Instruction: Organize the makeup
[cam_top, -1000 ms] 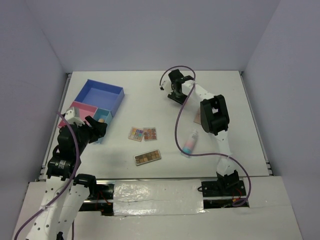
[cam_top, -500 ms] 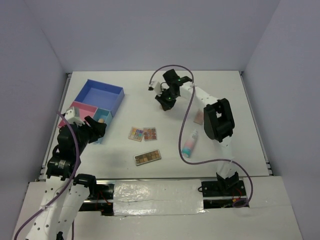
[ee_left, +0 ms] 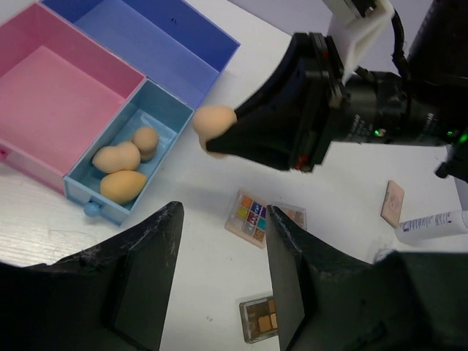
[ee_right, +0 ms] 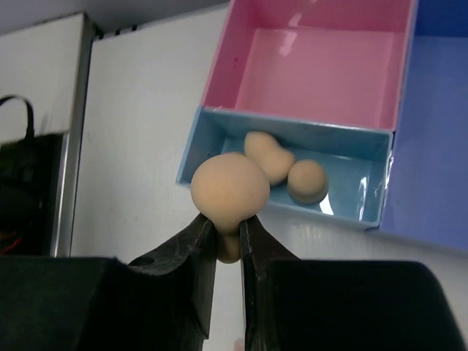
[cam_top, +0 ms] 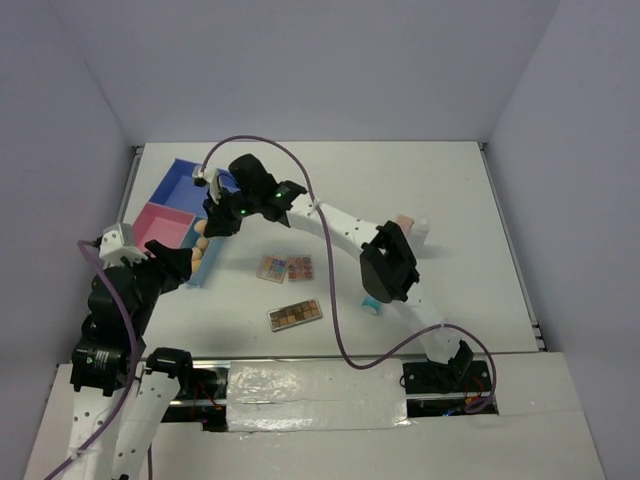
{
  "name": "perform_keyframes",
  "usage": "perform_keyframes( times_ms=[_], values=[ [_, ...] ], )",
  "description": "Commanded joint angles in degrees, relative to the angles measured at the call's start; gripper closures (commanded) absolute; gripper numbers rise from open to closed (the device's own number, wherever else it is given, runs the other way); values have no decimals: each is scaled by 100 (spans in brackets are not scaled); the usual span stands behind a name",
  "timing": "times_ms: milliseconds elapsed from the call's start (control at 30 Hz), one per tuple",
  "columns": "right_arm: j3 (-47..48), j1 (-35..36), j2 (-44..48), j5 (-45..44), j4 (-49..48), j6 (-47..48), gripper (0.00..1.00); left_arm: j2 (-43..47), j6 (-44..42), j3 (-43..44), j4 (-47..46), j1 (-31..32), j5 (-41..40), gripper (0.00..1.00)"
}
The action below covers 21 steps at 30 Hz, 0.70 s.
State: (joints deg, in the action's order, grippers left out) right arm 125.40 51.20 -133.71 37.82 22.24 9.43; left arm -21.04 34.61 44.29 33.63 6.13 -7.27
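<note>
My right gripper (ee_right: 228, 228) is shut on a peach egg-shaped sponge (ee_right: 229, 184) and holds it above the table at the back end of the tray's teal compartment (ee_right: 351, 191). It shows in the top view (cam_top: 212, 222) and in the left wrist view (ee_left: 219, 135) with its sponge (ee_left: 214, 123). Three sponges (ee_left: 121, 164) lie in the teal compartment. My left gripper (ee_left: 223, 274) is open and empty, raised near the table's front left (cam_top: 178, 266). Two multicolour palettes (cam_top: 272, 267) (cam_top: 300, 267) and a brown palette (cam_top: 295, 315) lie mid-table.
The tray's pink compartment (cam_top: 160, 222) and blue compartment (cam_top: 185, 178) hold nothing. A beige compact (ee_left: 393, 204) and a white-pink-teal tube (ee_left: 431, 225) lie to the right. A small white bottle (cam_top: 420, 228) stands beyond the right arm. A purple cable arcs over the table.
My right arm swung from the back middle leftward to the tray, carrying the sponge. My left gripper rose a little.
</note>
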Motion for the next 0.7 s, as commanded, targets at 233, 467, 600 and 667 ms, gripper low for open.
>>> perform_keyframes(
  times_ms=[233, 467, 600, 667],
  values=[
    [677, 479, -840, -1198, -1996, -1522, 74, 249, -7, 685, 698, -33, -407, 39],
    [810, 479, -1113, -1339, -2022, -1611, 55, 276, 19, 791, 821, -24, -460, 34],
    [565, 487, -1078, -1313, -2092, -1602, 50, 311, 81, 739, 830, -33, -416, 32],
    [573, 479, -1105, -1304, -2092, -1594, 48, 311, 116, 739, 830, -33, -390, 32]
  ],
)
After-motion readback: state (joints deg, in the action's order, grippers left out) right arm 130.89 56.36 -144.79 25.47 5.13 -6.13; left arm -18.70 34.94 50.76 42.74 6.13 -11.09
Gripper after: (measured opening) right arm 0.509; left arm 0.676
